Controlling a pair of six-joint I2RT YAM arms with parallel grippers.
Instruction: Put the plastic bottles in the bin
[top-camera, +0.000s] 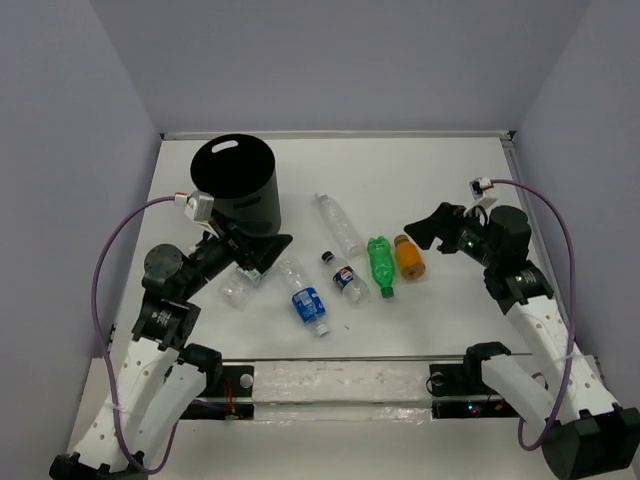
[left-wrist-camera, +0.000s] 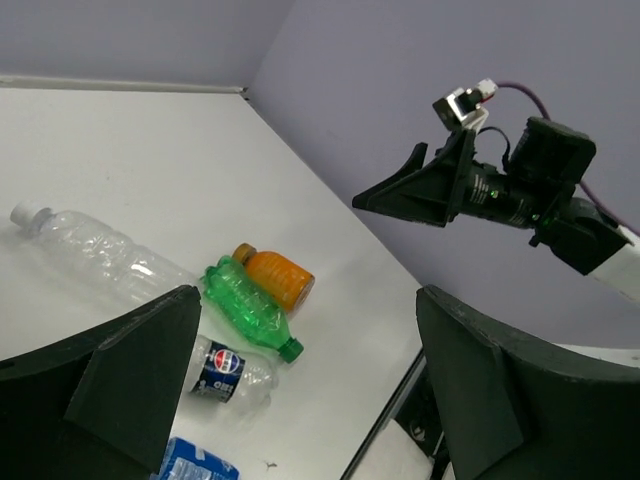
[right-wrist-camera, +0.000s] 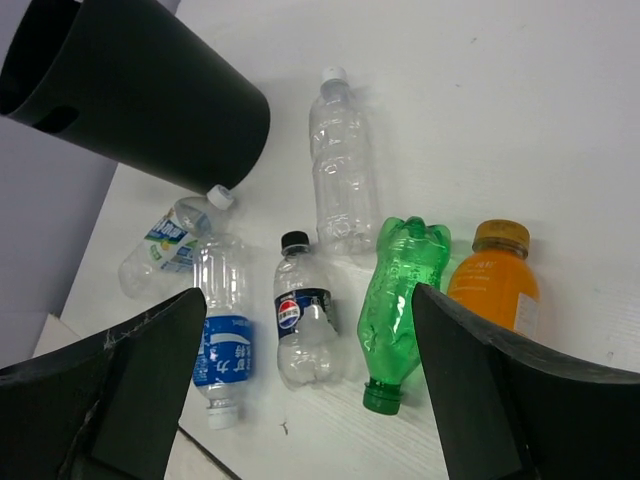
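The black bin (top-camera: 252, 205) stands at the back left; it also shows in the right wrist view (right-wrist-camera: 170, 100). Six bottles lie on the table: a long clear one (top-camera: 340, 225), an orange one (top-camera: 409, 256), a green one (top-camera: 381, 265), a cola-labelled one (top-camera: 347, 275), a blue-labelled one (top-camera: 303, 295) and a small clear one (top-camera: 237, 288) by the bin's base. My left gripper (top-camera: 265, 255) is open and empty high above the table near the bin. My right gripper (top-camera: 425, 232) is open and empty, above and right of the orange bottle (right-wrist-camera: 495, 280).
The table's near edge carries a clear rail (top-camera: 340, 385) between the arm bases. Grey walls close the back and both sides. In the left wrist view the right arm's gripper (left-wrist-camera: 420, 195) hangs over the table's right side.
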